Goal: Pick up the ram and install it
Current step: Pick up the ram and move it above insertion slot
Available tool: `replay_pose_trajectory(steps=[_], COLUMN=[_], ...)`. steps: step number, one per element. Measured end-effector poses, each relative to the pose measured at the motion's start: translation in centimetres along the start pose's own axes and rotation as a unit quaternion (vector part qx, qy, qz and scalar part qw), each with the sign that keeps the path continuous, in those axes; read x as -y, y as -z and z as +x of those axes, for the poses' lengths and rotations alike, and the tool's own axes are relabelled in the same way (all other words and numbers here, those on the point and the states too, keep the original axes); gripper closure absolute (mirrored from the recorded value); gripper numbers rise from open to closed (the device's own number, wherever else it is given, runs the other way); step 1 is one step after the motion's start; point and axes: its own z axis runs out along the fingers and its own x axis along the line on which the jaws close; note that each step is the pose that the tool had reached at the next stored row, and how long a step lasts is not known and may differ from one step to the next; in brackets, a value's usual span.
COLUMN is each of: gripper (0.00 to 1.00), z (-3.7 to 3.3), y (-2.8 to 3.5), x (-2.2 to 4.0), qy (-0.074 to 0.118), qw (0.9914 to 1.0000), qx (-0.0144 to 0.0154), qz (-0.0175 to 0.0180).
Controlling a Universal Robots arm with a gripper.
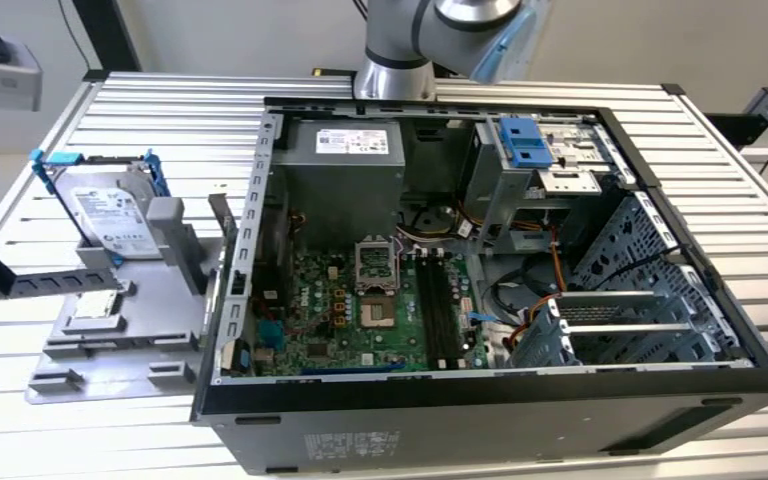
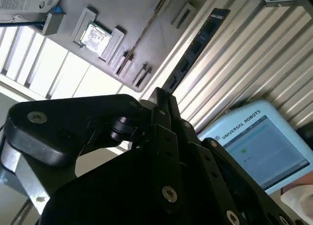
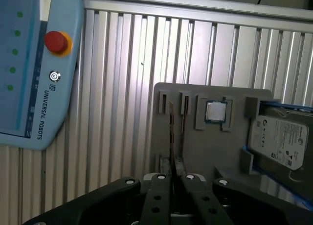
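Gripper [image 3: 173, 176] pinching ram [image 2: 195, 44], near grey tray [image 3: 215, 151]

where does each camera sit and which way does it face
Exterior view: off the arm, above, looking down into the open computer case on the slatted table; the arm shows beyond the case.
First wrist view: on the wrist, looking past the gripper, shut on the ram seen edge-on, to the grey fixture.
Second wrist view: on the wrist, from another side of the gripper; the ram shows its face.
Shared: all three show the hard drive; both wrist views the teach pendant.
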Motion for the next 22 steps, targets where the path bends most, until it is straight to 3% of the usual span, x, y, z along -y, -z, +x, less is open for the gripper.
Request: replay_pose_trajectory(steps=[5,6,11,16,22], gripper=[1.0,1.0,1.0,1.0,1.0], z=[-0.09,-0.09,-0.08,0.0,0.03], y=[2.22,2.22,2.23,2.15,2.07], x=[0.04,0.07,0.11,1.19,1.52], qy=[0.0,0.0,0.0,-0.004,-0.015], qw=[1.0,1.0,1.0,0.99999,0.99988], qx=[0.0,-0.0015,-0.0018,-0.0019,-0.002], qz=[0.0001,-0.0007,-0.001,-0.0008,-0.0004])
